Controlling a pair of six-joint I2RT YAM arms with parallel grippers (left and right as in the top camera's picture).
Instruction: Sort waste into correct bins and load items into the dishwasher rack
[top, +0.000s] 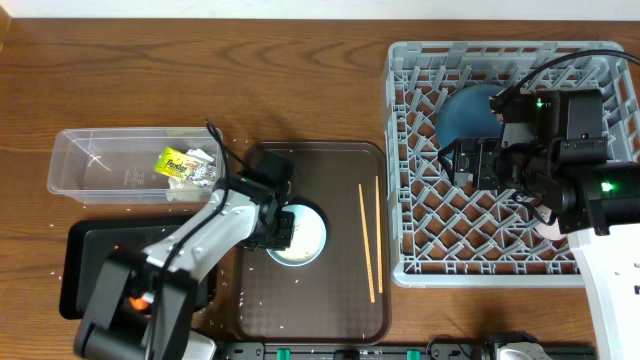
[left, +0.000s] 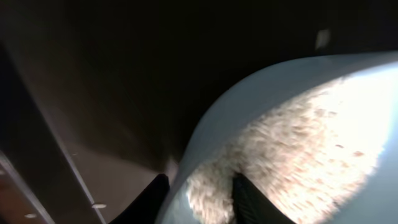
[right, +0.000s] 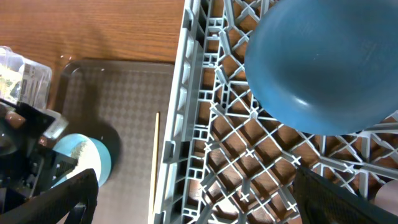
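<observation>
Resting in rack (top: 480, 277), plate (top: 468, 112), wrapper (top: 178, 161) in tub (top: 95, 165)

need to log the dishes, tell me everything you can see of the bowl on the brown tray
The white bowl is round, pale blue-tinged, looks ceramic, and stands upright on the brown serving tray left of the chopsticks. White rice grains cling inside. Fingers of the left gripper straddle its rim, one inside, one outside.

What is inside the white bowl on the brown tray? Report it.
Visible: white rice grains clinging to the white bowl wall, and one finger of the left gripper inside the rim. From overhead that gripper covers the bowl's left side, hiding what lies there.
</observation>
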